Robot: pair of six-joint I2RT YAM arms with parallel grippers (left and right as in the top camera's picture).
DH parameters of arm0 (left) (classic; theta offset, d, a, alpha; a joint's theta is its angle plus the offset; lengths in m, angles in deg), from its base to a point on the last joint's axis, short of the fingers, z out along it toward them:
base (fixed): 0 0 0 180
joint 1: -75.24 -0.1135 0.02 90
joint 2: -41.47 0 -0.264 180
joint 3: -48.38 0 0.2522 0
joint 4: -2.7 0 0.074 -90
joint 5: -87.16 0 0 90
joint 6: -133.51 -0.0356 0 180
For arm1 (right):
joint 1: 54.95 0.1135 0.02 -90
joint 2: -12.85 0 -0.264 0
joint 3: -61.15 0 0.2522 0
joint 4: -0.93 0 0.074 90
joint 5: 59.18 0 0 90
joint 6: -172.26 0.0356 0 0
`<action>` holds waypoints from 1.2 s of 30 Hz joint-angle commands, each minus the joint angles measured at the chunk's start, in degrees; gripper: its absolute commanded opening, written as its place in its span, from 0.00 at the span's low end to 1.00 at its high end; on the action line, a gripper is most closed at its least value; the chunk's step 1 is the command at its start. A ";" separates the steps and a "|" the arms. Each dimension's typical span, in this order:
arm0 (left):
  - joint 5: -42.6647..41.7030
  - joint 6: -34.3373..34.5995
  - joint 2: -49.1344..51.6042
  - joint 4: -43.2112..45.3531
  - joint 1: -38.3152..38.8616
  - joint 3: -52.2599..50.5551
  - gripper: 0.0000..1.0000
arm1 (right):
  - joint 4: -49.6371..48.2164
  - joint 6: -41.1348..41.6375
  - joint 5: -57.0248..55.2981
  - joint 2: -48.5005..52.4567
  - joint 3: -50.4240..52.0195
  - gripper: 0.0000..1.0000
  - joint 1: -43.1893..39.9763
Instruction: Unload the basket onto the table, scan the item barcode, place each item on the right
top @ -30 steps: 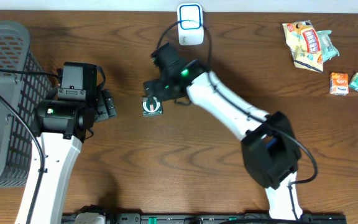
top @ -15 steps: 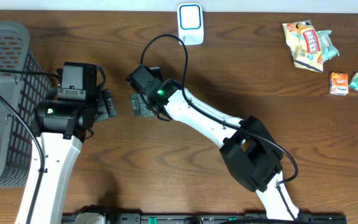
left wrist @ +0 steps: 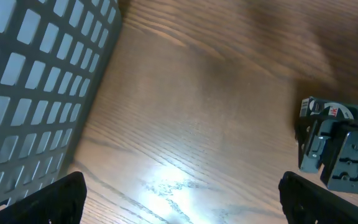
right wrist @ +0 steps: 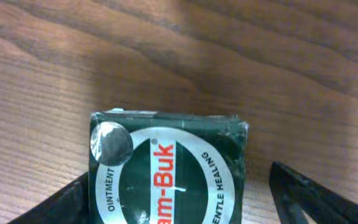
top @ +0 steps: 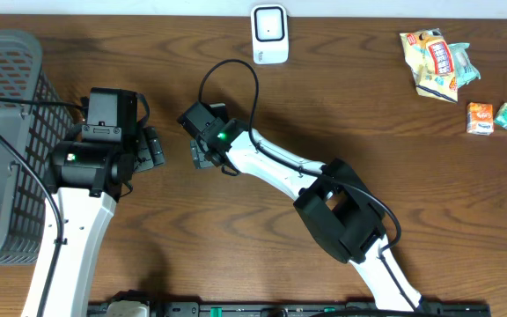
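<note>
OK, table [top: 412, 176]: dark wood grain, holds everything.
Basket [top: 7, 79]: grey mesh, far left edge, beside the left arm.
Right arm [top: 280, 167]: white, stretched across to left of centre.
Left arm [top: 77, 211]: white and black, parked by the basket.
Scanner [top: 269, 33]: white unit at the table's back edge, well apart from the box.
Snack packets [top: 434, 63]: heap at far right, two small cartons [top: 495, 119] near it.
Right gripper [right wrist: 185, 199]: fingers straddle the box, left finger at its edge, gap on the other side, not clamped.
Left gripper [left wrist: 179, 193]: spread wide, nothing between the tips.
Ointment box [right wrist: 166, 168]: dark green square pack, glossy; white ring label, red "-Buk" lettering, green "OINTMENT", silver round spot in one corner.
Box place: between the right fingers, just beside the left gripper; lifted or resting, can't tell.
</note>
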State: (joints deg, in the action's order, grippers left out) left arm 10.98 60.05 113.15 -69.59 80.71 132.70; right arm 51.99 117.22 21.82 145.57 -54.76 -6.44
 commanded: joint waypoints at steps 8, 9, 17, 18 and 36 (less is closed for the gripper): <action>0.15 0.28 0.17 -0.15 0.11 0.81 0.98 | 4.42 -1.05 -8.79 0.07 0.20 0.69 -2.36; 0.15 0.28 0.17 -0.15 0.11 0.81 0.98 | 5.09 -1.97 -8.90 0.00 0.20 0.69 -2.99; 0.15 0.28 0.17 -0.15 0.11 0.81 0.98 | 5.57 -15.47 7.52 -1.14 0.20 0.68 -7.74; 0.15 0.28 0.17 -0.15 0.11 0.81 0.98 | 5.49 -17.62 10.99 -1.27 0.20 0.67 -8.22; 0.15 0.28 0.17 -0.15 0.11 0.81 0.98 | 10.32 -34.93 55.71 -1.49 0.13 0.63 -19.17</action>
State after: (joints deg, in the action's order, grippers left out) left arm 10.98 60.05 113.15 -69.59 80.71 132.70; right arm 61.92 87.38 64.29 144.57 -54.80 -24.65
